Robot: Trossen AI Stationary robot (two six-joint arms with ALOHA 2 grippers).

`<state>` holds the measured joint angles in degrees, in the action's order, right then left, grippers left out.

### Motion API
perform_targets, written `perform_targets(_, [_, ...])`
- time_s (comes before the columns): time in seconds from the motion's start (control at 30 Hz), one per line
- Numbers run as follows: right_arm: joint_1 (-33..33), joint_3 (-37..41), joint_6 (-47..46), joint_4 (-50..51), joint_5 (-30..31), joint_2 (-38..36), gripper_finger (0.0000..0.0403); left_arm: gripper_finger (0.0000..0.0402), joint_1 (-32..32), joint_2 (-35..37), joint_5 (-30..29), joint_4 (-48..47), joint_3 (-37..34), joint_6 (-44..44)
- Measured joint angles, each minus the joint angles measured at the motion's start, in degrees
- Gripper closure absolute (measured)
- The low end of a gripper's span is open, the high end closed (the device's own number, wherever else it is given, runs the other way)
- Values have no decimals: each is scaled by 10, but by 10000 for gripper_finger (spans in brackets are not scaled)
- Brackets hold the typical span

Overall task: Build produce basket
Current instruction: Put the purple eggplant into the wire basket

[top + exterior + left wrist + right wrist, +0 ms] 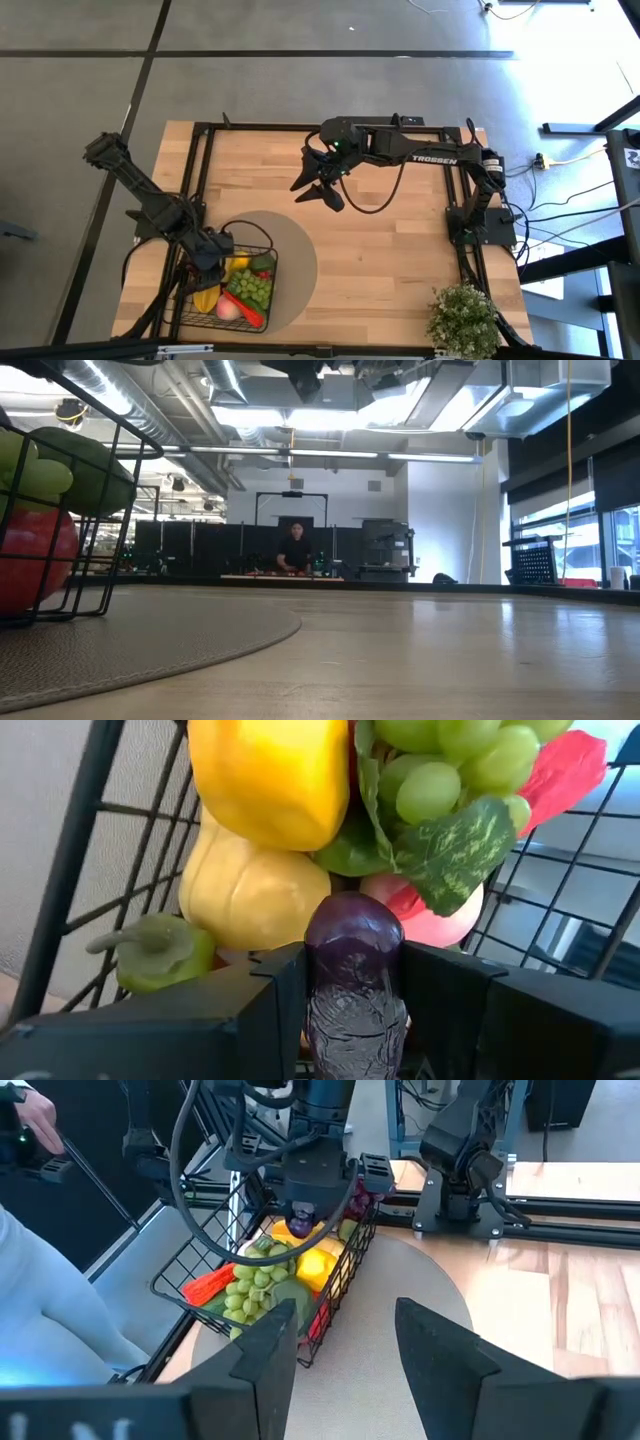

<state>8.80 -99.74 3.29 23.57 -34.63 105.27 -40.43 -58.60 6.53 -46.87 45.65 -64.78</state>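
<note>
- The left gripper (207, 255) hangs over the basket (262, 232), its fingers (270, 1010) clamped on a purple eggplant (352, 970) — held just above the heap.
- The basket sits on a round tan mat (298, 260) at the table's near-left part, holding green grapes (253, 288), yellow fruits (270, 780) and a red chili (207, 1287).
- The right gripper (318, 188) hovers mid-table, well apart from the basket — jaws spread, nothing between them.

The basket (236, 280) is crowded with produce (250, 288), and the left gripper (207, 262) hangs over its far-left part. Right of the basket, bare table (390, 270) lies open.
</note>
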Motion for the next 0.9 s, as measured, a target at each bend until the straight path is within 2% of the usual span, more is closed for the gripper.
perform_targets(0.23, [0, 0, 0, -1, 0, 0, 240, 272, 0, 0, 8, 0, -2, -15])
perform_targets(0.4, [0, 0, 2, -2, 0, 0, 240, 271, 9, 0, 67, 4, -2, -18])
perform_targets(0.6, [0, 0, 2, -2, 0, 0, 240, 284, 10, 0, 58, 4, -2, -7])
perform_targets(0.73, [0, 0, 2, -2, 1, 0, 240, 272, 10, 0, 37, 4, -2, -7])
perform_targets(0.9, [0, 0, 2, -2, 1, 0, 240, 253, 10, 0, 39, 4, -2, -9])
